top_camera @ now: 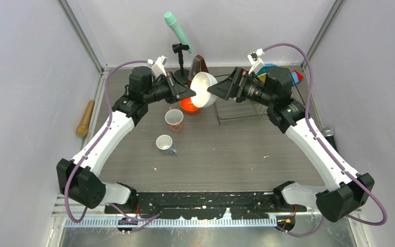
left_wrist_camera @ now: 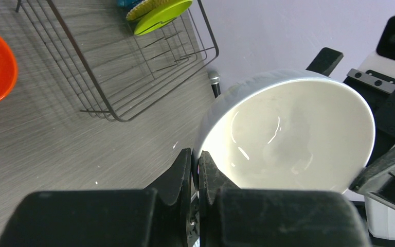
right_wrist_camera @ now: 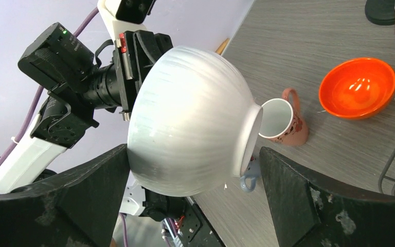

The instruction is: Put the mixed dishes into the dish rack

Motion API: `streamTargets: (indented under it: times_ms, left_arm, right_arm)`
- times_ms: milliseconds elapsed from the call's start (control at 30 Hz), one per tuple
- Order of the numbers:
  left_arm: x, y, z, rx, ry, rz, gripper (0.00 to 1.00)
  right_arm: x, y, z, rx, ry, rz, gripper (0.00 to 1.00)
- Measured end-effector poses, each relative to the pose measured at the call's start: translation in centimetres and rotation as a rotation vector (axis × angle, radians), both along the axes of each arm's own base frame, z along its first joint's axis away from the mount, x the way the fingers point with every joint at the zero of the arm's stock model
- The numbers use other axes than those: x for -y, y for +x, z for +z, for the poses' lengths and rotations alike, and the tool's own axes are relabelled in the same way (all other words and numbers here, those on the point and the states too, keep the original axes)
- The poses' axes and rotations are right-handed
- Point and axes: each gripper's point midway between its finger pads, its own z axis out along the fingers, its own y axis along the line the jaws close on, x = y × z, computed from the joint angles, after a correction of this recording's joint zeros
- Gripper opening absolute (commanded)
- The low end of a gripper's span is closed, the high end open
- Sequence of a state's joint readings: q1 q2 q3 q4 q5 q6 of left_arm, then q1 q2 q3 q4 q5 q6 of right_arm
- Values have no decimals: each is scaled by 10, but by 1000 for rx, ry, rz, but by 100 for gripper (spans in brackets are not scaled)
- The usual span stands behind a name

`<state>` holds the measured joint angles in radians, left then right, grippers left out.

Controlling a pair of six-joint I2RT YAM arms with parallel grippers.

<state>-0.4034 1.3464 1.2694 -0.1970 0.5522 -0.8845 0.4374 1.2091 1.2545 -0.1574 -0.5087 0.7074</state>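
Note:
The white bowl (top_camera: 204, 88) hangs on its side in the air between my two arms, above the orange bowl (top_camera: 187, 104). My left gripper (top_camera: 191, 92) is shut on its rim; the left wrist view shows the pinch (left_wrist_camera: 195, 162) and the bowl's inside (left_wrist_camera: 293, 134). My right gripper (top_camera: 212, 92) is open, its fingers either side of the bowl (right_wrist_camera: 190, 134) without touching. The pinkish mug (top_camera: 174, 119) and the small blue-handled mug (top_camera: 164, 143) stand on the table. The dish rack (top_camera: 239, 122) lies at the right and holds the lime-green plate (left_wrist_camera: 162, 13). The teal plate (top_camera: 268, 67) is mostly hidden behind my right arm.
A brown metronome (top_camera: 199, 64) and a black stand with a mint-green microphone (top_camera: 177, 31) are at the back centre. A wooden pin (top_camera: 86, 117) lies off the table's left edge. Grey walls close in on three sides.

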Motion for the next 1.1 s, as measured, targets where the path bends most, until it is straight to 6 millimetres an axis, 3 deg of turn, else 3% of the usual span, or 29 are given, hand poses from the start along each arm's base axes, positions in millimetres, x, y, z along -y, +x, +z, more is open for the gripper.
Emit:
streamTargets:
  times_ms: [133,400,467,500,567,667,733,1000,1100]
  left_arm:
    - [1,1,1,5,-6,-2,0]
    - [4,4,-1,-7,-17,-9,0]
    - [5,5,-3,-16,-21,-10,0]
    - [5,6,-4,-19,-21,-10,0]
    - [6,8,-5,-23,-23,-12,0]
    - [7,11,-9,-28,-23,-15,2]
    - [8,14,-11,-27,-24,-14,9]
    - [25,43,-22,-31,-43,-9,32]
    - [35,60,-22,-21,-50,-6,53]
  right_arm:
    - [-1,0,-4,-12,4,6,96]
    - [-6,0,-3,-25,39,22,70]
    - [-6,0,-5,-33,49,26,56]
    - [-6,1,-6,-34,49,25,41]
    - [-7,3,-8,-38,50,22,25]
    - [-7,6,-10,-42,47,11,7]
    - [-5,9,-12,-43,42,-5,2]
    - [15,34,-26,-75,9,-132,0]
    - [35,55,-38,-114,-4,-221,0]
